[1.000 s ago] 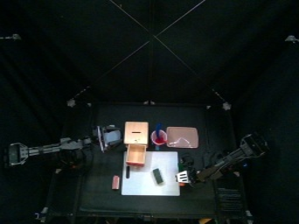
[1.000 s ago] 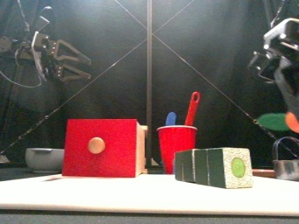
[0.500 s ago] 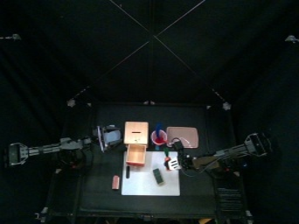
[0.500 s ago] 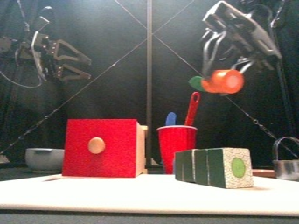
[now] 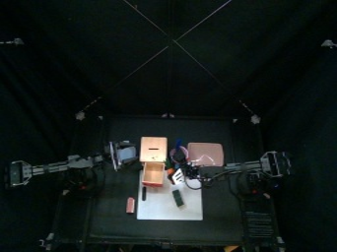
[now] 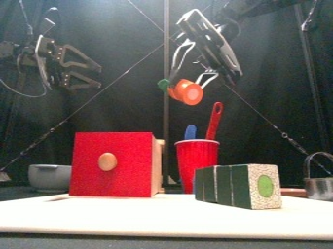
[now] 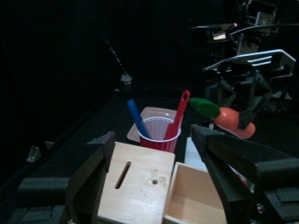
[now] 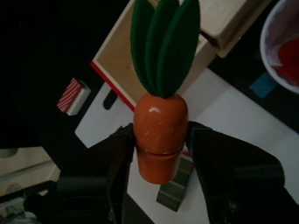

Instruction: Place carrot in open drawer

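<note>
- One carrot [image 8: 162, 131] is pinched in my right gripper [image 6: 196, 86], carried aloft beside the red cup [image 6: 198, 160].
- Next: lower into the open drawer [image 5: 156, 176], then release.
- My left gripper [image 7: 163, 179] is spread, idle.

Drawer [image 6: 113, 164]: front view shows only the red face, interior hidden. Metal bowl [image 6: 321, 162] cut off by the front view's edge. Red cup [image 8: 284, 51] likewise cut off in the right wrist view. Carrot [image 8: 163, 129]: its lower tip is visible between the right tool's [image 8: 162, 175] jaws. Small reddish item [image 5: 129, 204] on table [image 5: 105, 221]: too small to identify, possibly a block.
</note>
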### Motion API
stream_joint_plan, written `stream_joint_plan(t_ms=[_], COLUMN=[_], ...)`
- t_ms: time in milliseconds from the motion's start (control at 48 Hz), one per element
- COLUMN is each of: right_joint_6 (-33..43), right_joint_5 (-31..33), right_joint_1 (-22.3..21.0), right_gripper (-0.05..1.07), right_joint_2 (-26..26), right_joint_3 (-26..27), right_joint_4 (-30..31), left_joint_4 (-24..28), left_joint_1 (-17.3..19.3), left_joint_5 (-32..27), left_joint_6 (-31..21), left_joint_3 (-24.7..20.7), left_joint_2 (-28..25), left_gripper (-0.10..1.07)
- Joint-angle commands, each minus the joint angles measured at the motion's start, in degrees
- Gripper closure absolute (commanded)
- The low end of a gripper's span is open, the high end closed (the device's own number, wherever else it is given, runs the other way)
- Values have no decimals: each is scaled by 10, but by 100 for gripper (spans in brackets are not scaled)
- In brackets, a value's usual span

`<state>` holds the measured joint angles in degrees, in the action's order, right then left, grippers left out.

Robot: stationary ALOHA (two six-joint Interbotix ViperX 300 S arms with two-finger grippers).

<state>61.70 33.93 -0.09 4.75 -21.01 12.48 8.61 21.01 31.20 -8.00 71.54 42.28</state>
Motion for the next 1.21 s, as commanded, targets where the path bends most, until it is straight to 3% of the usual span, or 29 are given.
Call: stream_joint_plan(t_ms=[0, 250, 479, 792, 1188], right_joint_6=[-57, -255, -360, -402, -387], right_joint_5=[20, 87, 148, 156, 150], right_joint_1=[-17, -48, -67, -86, -90], right_gripper=[25, 25, 25, 25, 25], right_joint_2=[-4, -95, -178, -233, -250], right_joint_3=[41, 151, 242, 292, 290], right_joint_4=[-38, -140, -168, -183, -233], left_joint_4=[2, 1, 2, -2, -11], left_joint_1=[2, 3, 6, 28, 39], left_joint_5=[4, 4, 3, 3, 3], left_joint_6=[1, 1, 1, 0, 0], left_joint_3=[-10, -9, -4, 8, 15], left_joint_2=[-2, -2, -2, -2, -1], left_gripper=[-3, -3, -3, -3, -3])
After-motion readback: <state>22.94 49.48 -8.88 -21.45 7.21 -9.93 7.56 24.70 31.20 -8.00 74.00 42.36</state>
